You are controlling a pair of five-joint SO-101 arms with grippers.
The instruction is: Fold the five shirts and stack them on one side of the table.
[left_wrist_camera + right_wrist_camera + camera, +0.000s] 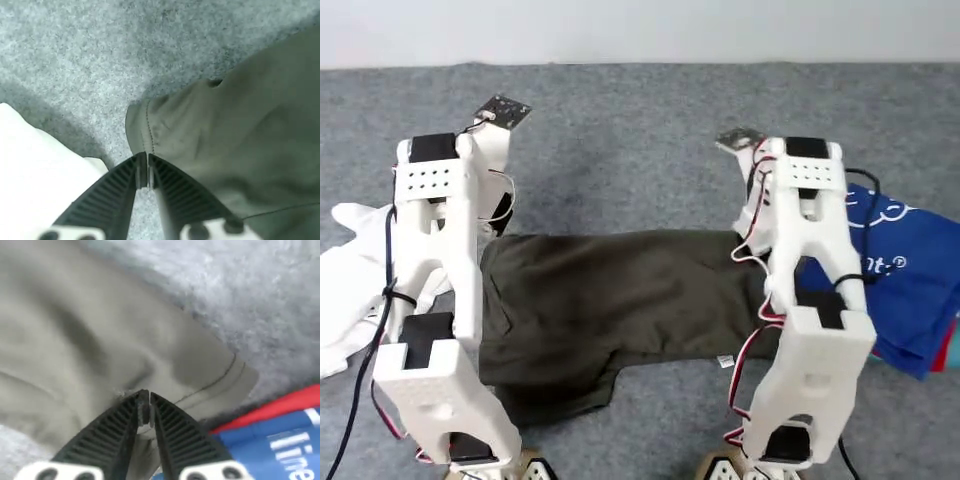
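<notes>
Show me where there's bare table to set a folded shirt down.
Free: the table behind the olive shirt, and a small strip in front of it. Crowded: white shirt one side, blue shirt the other.

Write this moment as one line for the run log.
olive shirt lies mid-table | left gripper shut at its hem | right gripper shut on it | white shirt, blue shirt at sides
</notes>
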